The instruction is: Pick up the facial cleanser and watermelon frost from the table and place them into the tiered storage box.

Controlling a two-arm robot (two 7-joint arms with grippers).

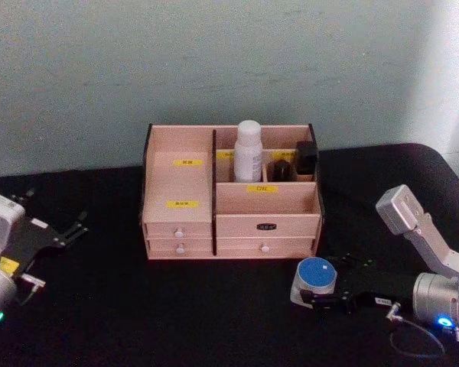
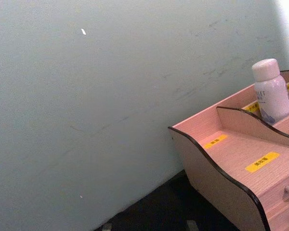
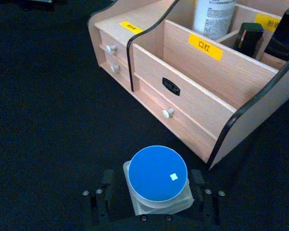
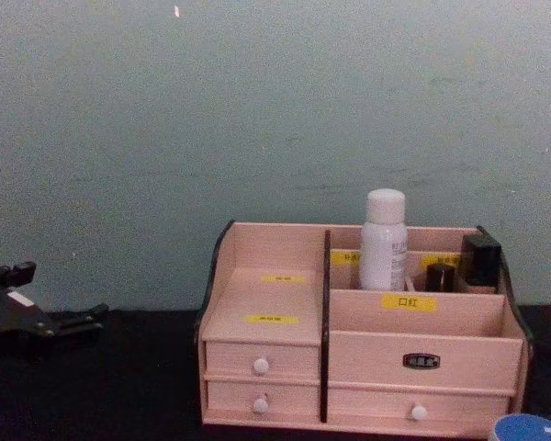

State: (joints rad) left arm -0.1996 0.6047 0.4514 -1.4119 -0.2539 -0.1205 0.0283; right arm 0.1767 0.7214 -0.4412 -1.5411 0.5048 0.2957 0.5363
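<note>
The tiered storage box (image 1: 180, 183) stands at the back middle of the black table; it also shows in the chest view (image 4: 266, 294) and both wrist views (image 2: 221, 163) (image 3: 197, 82). A white facial cleanser bottle (image 1: 249, 149) (image 4: 384, 239) (image 2: 271, 89) (image 3: 212, 17) stands upright in its rear compartment. The watermelon frost, a blue-lidded white jar (image 1: 315, 274) (image 3: 158, 173) (image 4: 528, 429), rests on the table before the box's right corner. My right gripper (image 1: 321, 298) (image 3: 156, 195) is open, one finger on each side of the jar. My left gripper (image 1: 53, 208) (image 4: 62, 292) is parked open at the far left.
Small dark cosmetics (image 1: 306, 159) (image 3: 248, 36) fill the box's rear right compartments. The box's front right compartment (image 3: 183, 48) and left stepped shelves (image 2: 241, 154) hold nothing. A loose cable (image 1: 417, 340) loops beside my right wrist. A pale wall rises behind the table.
</note>
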